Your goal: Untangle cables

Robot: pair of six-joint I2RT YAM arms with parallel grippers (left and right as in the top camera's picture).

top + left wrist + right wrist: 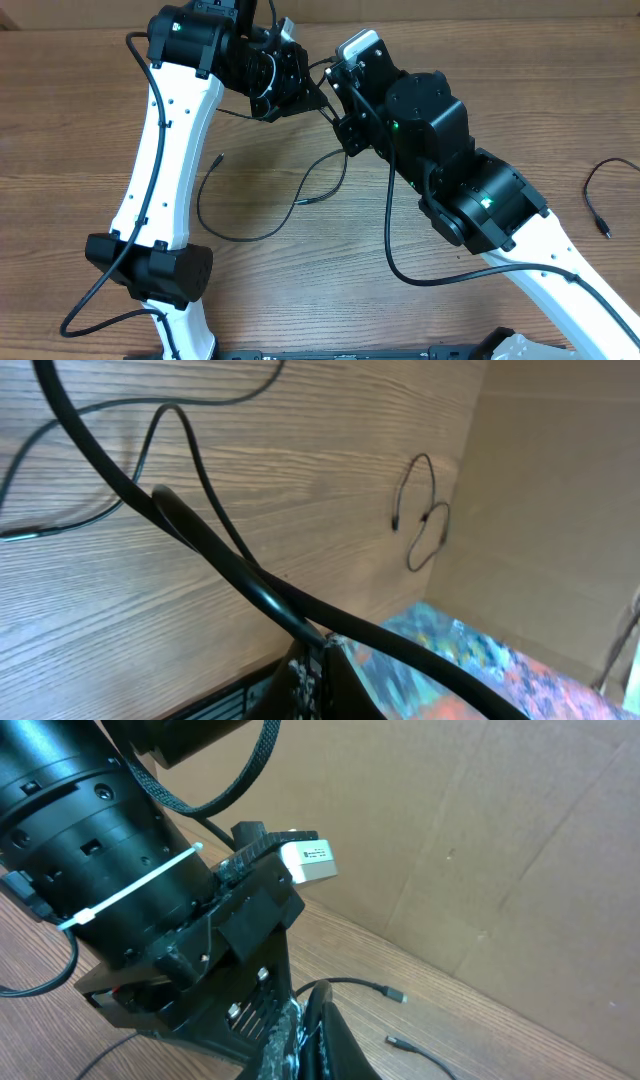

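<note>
Both arms meet at upper centre: the left end effector point(312, 95) and right end effector point(338, 110) are clenched, apparently on the cables point(199, 205), whose slack loops across mid-frame on the table point(80, 120). Drawing apart slowly, with the strand kept loose, should avoid tightening any knot.

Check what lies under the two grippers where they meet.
Thin cables loop on the table below the left gripper and right gripper. From overhead, the gripper bodies cover whether either one pinches a cable.
</note>
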